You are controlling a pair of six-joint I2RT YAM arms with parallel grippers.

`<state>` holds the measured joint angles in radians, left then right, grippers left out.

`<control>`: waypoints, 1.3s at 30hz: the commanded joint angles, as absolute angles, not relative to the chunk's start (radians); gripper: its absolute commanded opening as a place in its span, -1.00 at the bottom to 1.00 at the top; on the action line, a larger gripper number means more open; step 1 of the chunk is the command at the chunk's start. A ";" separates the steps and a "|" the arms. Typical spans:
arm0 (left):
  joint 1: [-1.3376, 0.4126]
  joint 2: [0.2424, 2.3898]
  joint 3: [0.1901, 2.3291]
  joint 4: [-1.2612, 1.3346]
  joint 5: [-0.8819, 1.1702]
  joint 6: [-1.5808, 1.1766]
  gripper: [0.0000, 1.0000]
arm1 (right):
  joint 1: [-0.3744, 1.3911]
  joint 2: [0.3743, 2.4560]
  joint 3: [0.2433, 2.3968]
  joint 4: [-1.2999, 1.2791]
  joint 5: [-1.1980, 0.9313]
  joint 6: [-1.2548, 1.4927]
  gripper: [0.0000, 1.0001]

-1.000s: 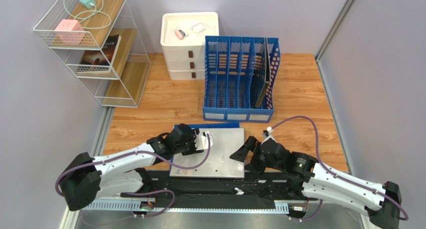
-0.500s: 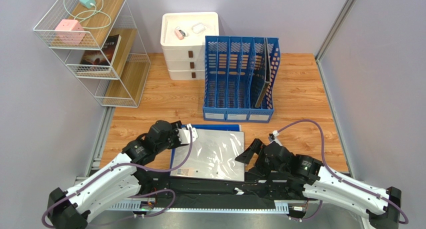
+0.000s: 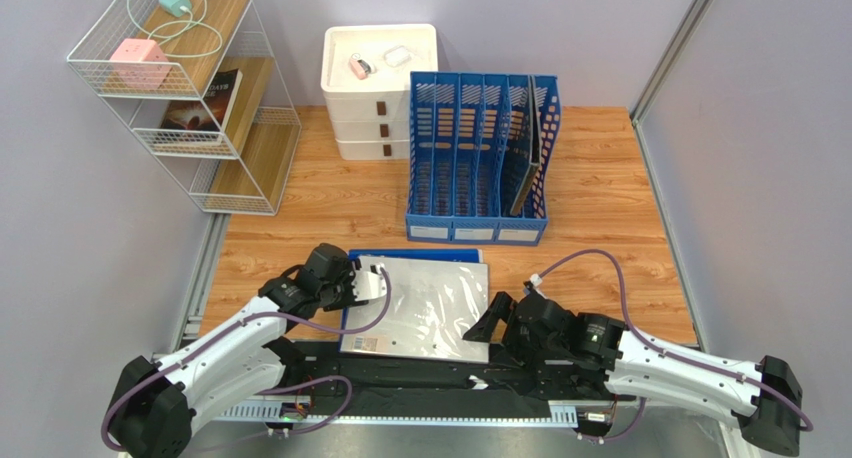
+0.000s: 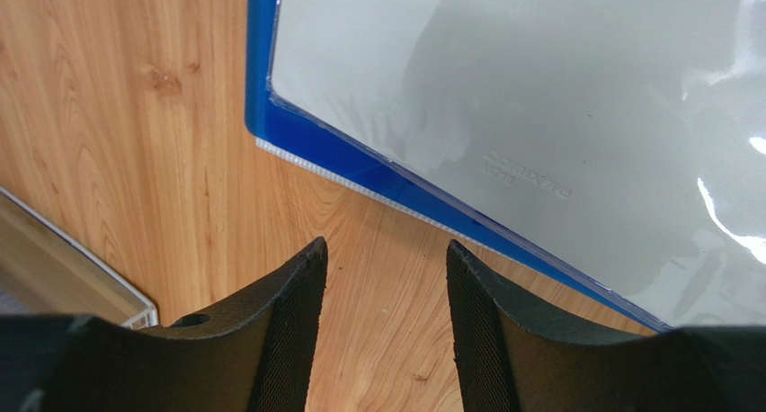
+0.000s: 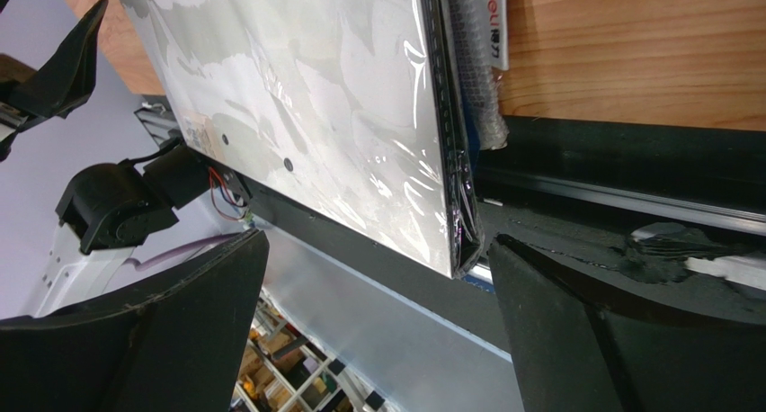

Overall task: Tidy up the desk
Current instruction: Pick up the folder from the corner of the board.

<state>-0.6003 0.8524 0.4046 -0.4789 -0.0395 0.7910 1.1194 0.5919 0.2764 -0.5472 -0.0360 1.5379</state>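
On the desk point(image 3: 330, 198) a grey plastic-wrapped pack point(image 3: 425, 303) lies flat on a blue folder point(image 3: 400, 253), reaching over the near edge. My left gripper point(image 3: 375, 283) hovers at the pack's left edge, open and holding nothing. In the left wrist view the left gripper point(image 4: 387, 246) is over bare wood, with the blue folder point(image 4: 360, 165) and the pack point(image 4: 539, 88) just ahead. My right gripper point(image 3: 487, 320) sits wide open at the pack's near right corner. In the right wrist view the right gripper point(image 5: 376, 241) faces the pack point(image 5: 315, 97), whose corner is close to the right finger point(image 5: 575, 331).
A blue file rack point(image 3: 478, 158) stands behind the pack, with a flat board point(image 3: 530, 148) in its right slot. Behind it is a white drawer unit point(image 3: 378, 88) with small items on top. A white wire shelf point(image 3: 190, 88) stands far left. A black rail point(image 3: 420, 373) runs along the near edge.
My left gripper has drawn back leftward off the top of the pack to its left edge. The right gripper has slid slightly nearer the front edge. The pack has turned slightly.
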 commanded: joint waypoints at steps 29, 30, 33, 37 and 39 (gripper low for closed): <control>-0.699 0.969 0.426 -0.388 0.002 0.741 0.15 | 1.256 0.578 0.163 -0.266 0.084 1.680 1.00; -0.703 0.971 0.428 -0.387 0.002 0.742 0.15 | 1.259 0.572 0.158 -0.250 0.098 1.680 1.00; -0.710 0.973 0.430 -0.383 0.003 0.735 0.15 | 1.276 0.565 0.121 -0.161 0.152 1.696 1.00; -0.710 0.983 0.419 -0.370 0.008 0.741 0.15 | 1.319 0.566 0.081 -0.029 0.216 1.726 1.00; -0.712 1.002 0.404 -0.339 0.003 0.749 0.15 | 1.344 0.566 0.103 -0.015 0.241 1.712 1.00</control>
